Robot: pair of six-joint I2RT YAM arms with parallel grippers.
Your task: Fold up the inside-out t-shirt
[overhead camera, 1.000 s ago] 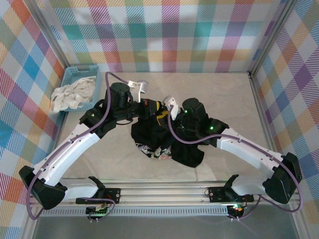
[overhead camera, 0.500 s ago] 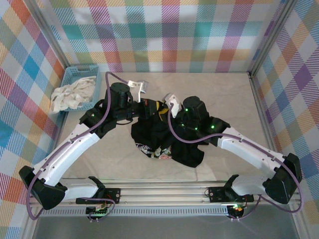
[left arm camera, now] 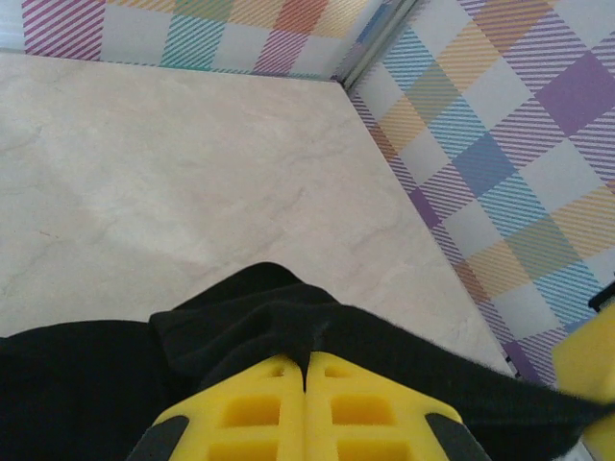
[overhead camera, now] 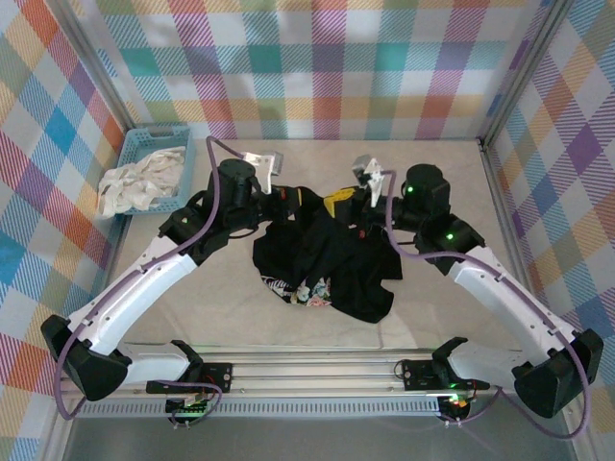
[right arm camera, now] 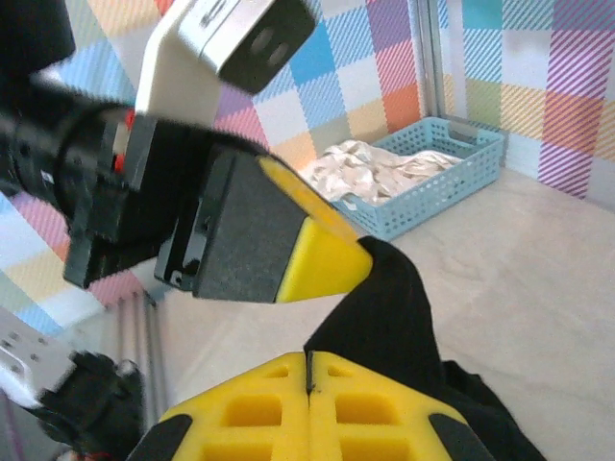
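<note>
**Right grip taken; shirt edge now drawn out between both grippers**

Fingers of my left gripper (left arm camera: 307, 408): yellow pads pressed together, with a fold of the large black short-sleeved cloth t-shirt (left arm camera: 279, 317) clamped between them. Fingers of my right gripper (right arm camera: 307, 408): pads also together, a peak of the same black cloth rising out of the seam.

Changed within the last second:
- My right jaws, slightly apart a second ago, have closed on the cloth.
- My right arm has swung to the right, away from my left.
- The two grippers were almost touching over the far side of the heap. They now stand apart, with a black edge stretched between them. Seen from my left wrist, that edge runs taut to the right, toward the right gripper's yellow tip.

Outward: the bulk of the t-shirt lies crumpled on the pale marbled table (overhead camera: 317, 158), at centre and nearer than both grippers. Its small multicoloured print (overhead camera: 306, 291) sits at the near-left edge of the heap. The blue plastic basket (overhead camera: 154, 133) holding the white-cream cloth (overhead camera: 139, 182) sits far left, well apart from the shirt and unmoved.

Reading: I judge that both holds are on one edge and that spreading has begun. No fold is made yet. Most of the garment is bunched, so it must be drawn wider and laid flat first. Risk: one pinch may slip as the tension rises.
</note>
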